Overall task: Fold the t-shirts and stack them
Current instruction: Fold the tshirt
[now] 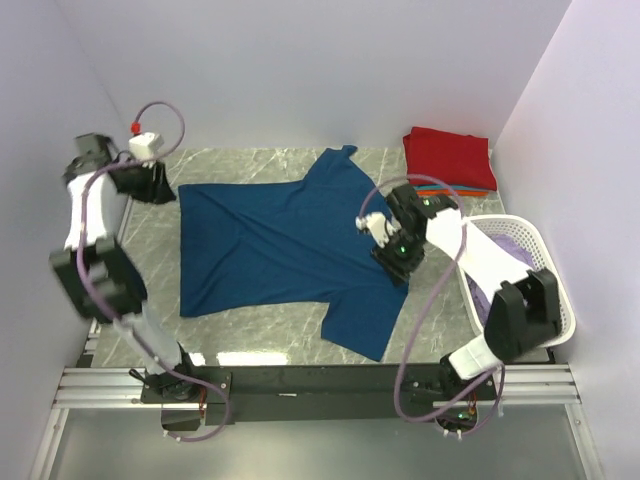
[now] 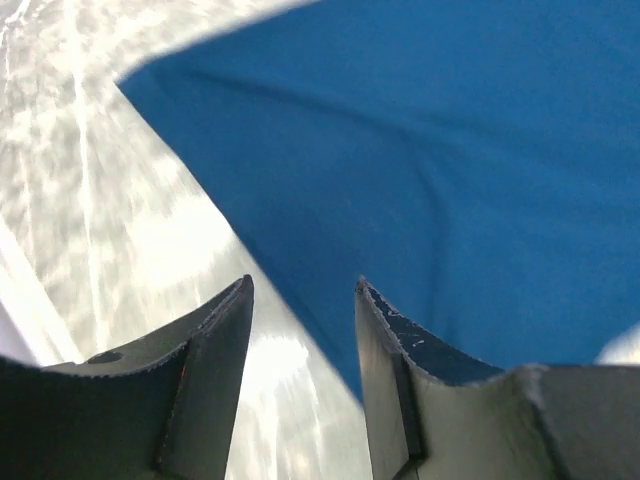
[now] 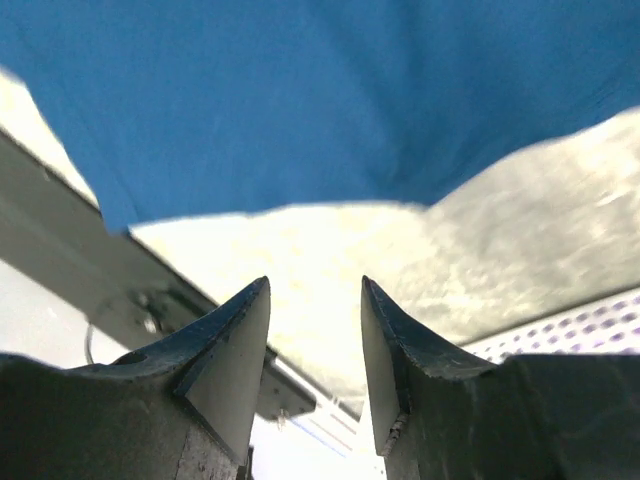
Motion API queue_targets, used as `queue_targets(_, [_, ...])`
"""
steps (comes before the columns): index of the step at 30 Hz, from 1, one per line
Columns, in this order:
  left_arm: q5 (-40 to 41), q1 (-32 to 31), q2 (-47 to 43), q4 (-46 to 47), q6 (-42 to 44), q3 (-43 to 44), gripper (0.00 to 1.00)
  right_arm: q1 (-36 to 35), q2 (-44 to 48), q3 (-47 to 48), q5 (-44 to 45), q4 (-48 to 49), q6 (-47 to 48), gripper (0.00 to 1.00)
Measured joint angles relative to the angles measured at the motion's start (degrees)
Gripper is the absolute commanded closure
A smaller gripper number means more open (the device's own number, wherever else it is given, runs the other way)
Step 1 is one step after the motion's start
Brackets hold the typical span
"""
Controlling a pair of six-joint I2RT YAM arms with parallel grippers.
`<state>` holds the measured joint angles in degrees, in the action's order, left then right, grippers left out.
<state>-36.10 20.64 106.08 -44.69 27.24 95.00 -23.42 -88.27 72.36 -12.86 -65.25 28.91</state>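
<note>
Folding done: red, teal and orange shirts, it seems.
Remaining: blue shirt [image 1: 270,245] flat, unfolded; basket [image 1: 548,247] holds more.
Left fingers [image 2: 215,340]: apart, empty.
Right fingers [image 3: 235,340]: apart, empty.

— Bright, even light from above; glare streaks the bench [image 2: 90,200] in the left wrist view.
— Yes, both wrist views smear with blur; overhead is sharp, shadows soft.

Spread t-shirt [image 1: 280,250] centred on table [image 1: 250,335]; folded shirts [image 1: 450,157] behind-right; basket [image 1: 510,222] at right edge, before folded shirts.
</note>
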Motion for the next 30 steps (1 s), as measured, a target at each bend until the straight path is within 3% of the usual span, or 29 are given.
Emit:
queue_targets(4, [-4.50, 3.02, -17.70, -8.35, 11.50, -11.76, 0.49, -2.64, 5.40, -8.74, 1.01, 0.20, 2.36, 0.53])
queue_targets(8, [-5.27, 3.37, -26.25, -18.62, 22.95, -23.50, 0.48, -8.46, 5.90, -16.00, 2.73, 3.52, 2.34, 0.53])
queue_targets(14, [-2.91, 4.07, -35.28, -23.56, 30.42, -40.92, 0.44, -17.05, 6.97, -24.83, 7.45, 12.48, 0.28, 0.52])
queue_targets(18, [-0.24, 4.07, -44.74, -23.50, 32.61, -46.58, 0.44, -18.60, 6.91, -27.76, 9.97, 16.68, -1.20, 0.52])
queue_targets(30, [6.12, 4.07, -46.97, -19.08, 33.44, -53.48, 0.44, -22.36, 6.27, -28.83, 11.80, 22.53, -4.42, 0.51])
